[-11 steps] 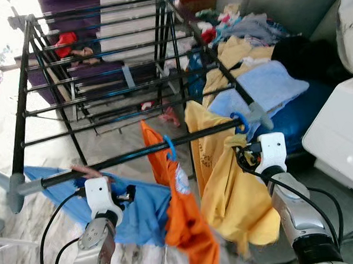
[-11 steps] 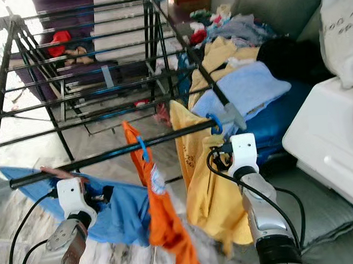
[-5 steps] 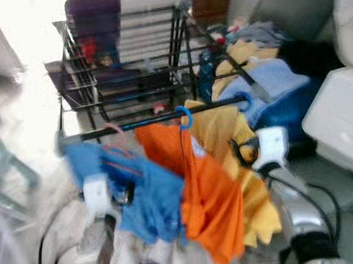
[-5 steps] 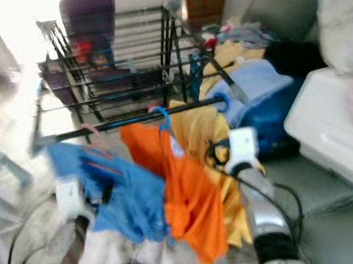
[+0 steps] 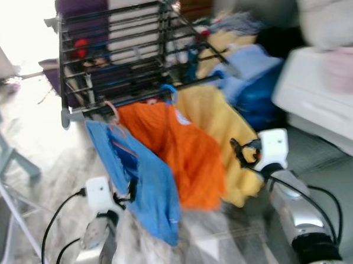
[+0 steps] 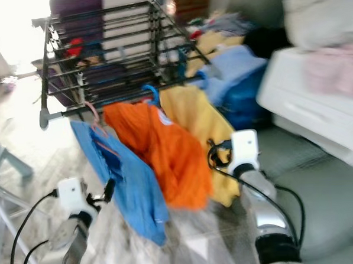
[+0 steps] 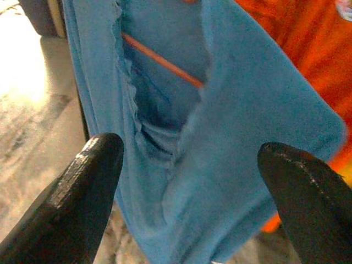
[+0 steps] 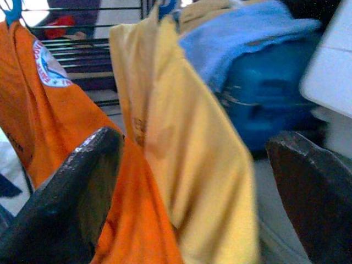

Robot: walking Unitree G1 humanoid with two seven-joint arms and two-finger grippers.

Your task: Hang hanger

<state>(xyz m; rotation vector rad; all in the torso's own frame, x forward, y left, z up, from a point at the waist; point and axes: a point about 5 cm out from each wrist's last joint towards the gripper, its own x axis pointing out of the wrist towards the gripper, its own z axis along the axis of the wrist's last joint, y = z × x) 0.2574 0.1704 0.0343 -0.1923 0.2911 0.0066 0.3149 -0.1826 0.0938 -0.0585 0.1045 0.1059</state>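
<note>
A black metal drying rack [image 5: 122, 52] of thin parallel rods stands on the pale marbled floor [image 5: 41, 151]. Three garments hang in a row from its nearest rail. The blue shirt [image 5: 141, 184], soft and creased, hangs on a pink hanger [image 5: 109, 109] at the end of that rail by the grey corner joint. Beside it, touching, is the orange shirt [image 5: 177, 152] on a blue hanger [image 5: 169, 92], with a round printed badge near its collar. The yellow garment [image 5: 224, 135] drapes just past the orange one, at the rail's other end.

The left gripper [image 7: 190, 181] is low in front of the rack, facing the blue shirt, its jaws spread wide and holding nothing; the hanger's thin pink bar shows through the shirt's neck opening. The right gripper [image 8: 192, 187] faces the yellow garment, its jaws also wide apart and empty.

Behind the rack's yellow-garment end lies a heap of loose clothes [image 5: 243, 51] over a dark blue bag [image 8: 264, 104], with a white plastic cabinet [image 5: 322, 95] beyond.
</note>
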